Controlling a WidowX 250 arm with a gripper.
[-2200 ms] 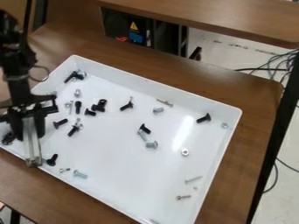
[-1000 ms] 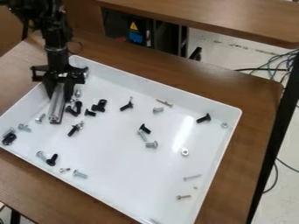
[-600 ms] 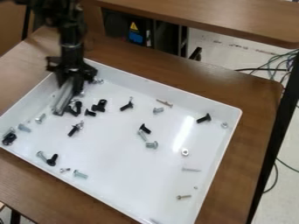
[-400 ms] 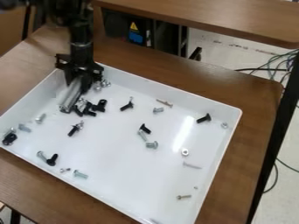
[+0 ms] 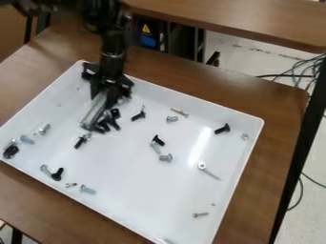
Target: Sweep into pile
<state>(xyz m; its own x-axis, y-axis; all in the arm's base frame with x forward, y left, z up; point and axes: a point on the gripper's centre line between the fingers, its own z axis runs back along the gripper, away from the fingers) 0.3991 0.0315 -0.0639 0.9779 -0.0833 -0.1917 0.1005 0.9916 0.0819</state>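
Desk [image 5: 38,205], brown, bearing a white tray [image 5: 140,195] of scattered hardware. Near side: a silver bolt [image 5: 88,189] and a black screw [image 5: 58,174]. Mid-tray: a nut [image 5: 202,165] with a thin screw [image 5: 212,175] just beside it. Farther back, the fingers [image 5: 111,96] are closed on a grey bar [image 5: 94,110], parted only by its thickness; its lower end is at a cluster of black screws [image 5: 105,126]. Beyond the desk: a yellow warning triangle [image 5: 146,29] above a blue label [image 5: 149,41], any print too small to read.
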